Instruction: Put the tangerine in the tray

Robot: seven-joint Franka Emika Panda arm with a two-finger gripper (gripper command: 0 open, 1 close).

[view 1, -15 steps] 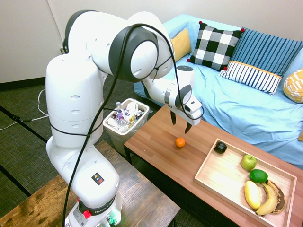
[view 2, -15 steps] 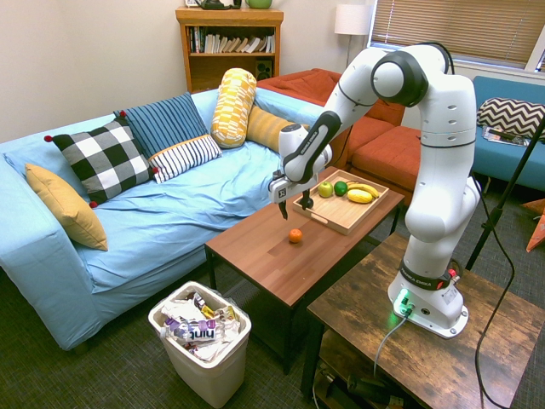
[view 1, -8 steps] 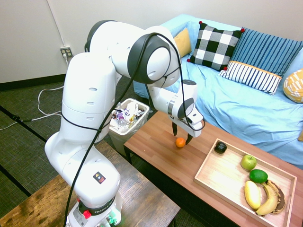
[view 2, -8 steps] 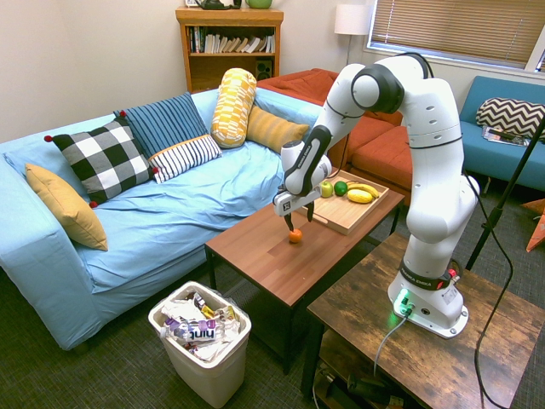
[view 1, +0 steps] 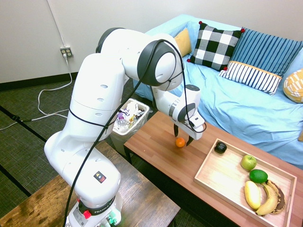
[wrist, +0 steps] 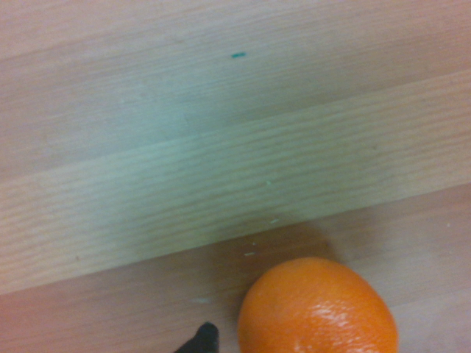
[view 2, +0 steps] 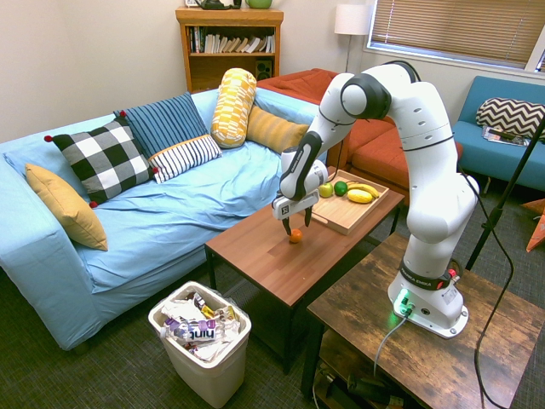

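The tangerine [view 1: 180, 142] is a small, round, bright-orange fruit with a finely dimpled, glossy skin (the wrist view shows a highlight on it). It rests on the coffee table [view 1: 151, 146], a rectangular top of smooth reddish-brown wood with straight grain. The tray [view 1: 222, 177] is a shallow rectangle of pale, matte wood with low raised sides; it sits on the same table, well apart from the tangerine.

The gripper [view 1: 182, 140] points straight down, its dark fingers spread wide, one on each side of the tangerine. Contact between fingers and fruit cannot be confirmed.

Change against the earlier pictures: a second ago the gripper hung clearly above the table with the tangerine below and beside it; it has since come down so that the fingertips are level with the fruit. The finger opening is unchanged. The tangerine and the tray have not moved.

Count of items:
- One tangerine, on the table.
- One tray, holding one green apple [view 1: 248, 162], one lime [view 1: 258, 176], one dark round fruit [view 1: 220, 147] in its corner, one plump yellow fruit and two bananas [view 1: 262, 196], one yellow, one browned.
- One white waste bin [view 1: 125, 120] on the floor beside the table, full of wrappers.
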